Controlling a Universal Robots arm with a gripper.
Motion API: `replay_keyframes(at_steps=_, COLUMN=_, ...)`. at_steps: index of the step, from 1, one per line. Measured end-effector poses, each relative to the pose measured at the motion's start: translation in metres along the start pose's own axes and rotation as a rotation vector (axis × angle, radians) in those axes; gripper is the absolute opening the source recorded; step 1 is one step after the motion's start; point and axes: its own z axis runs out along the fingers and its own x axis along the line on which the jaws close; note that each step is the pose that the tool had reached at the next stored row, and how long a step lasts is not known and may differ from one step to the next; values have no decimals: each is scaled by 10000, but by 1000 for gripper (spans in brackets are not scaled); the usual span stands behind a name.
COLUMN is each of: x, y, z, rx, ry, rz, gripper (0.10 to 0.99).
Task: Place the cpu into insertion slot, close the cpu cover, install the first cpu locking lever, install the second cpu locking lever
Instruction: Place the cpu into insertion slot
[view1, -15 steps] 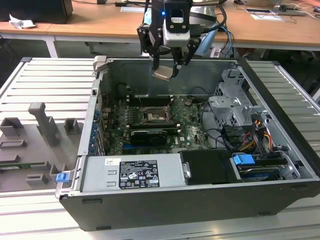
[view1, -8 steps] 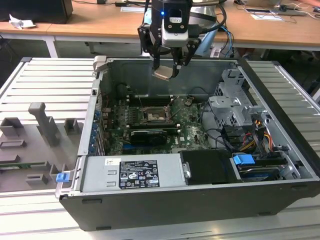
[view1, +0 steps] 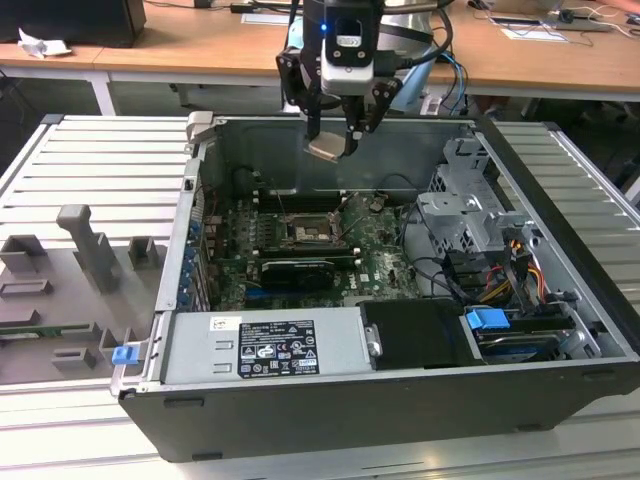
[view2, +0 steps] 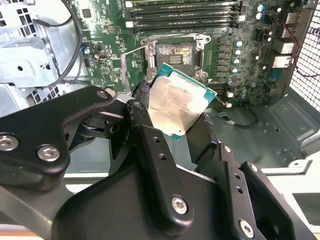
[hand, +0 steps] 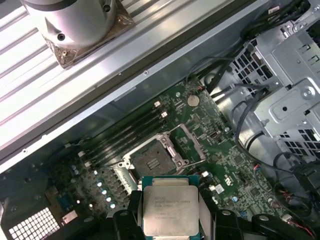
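First step in hand: the gripper (view1: 332, 138) grasps the chip (view1: 328, 150) by its edges, aloft at twelve o'clock of the open socket (view1: 305, 232) in the exterior view; seating it likely demands a level, squared descent.

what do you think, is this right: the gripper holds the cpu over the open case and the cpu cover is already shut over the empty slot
No. The first wrist view shows the cpu cover standing open beside the insertion slot, not shut over it. The rest stands: the gripper holds the cpu over the open case, and the slot is empty.
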Motion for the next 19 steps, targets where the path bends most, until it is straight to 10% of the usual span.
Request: replay_keyframes(at_steps=19, x=-2, y=-7, z=79, rx=11, ry=-243, rz=2356, gripper=541)
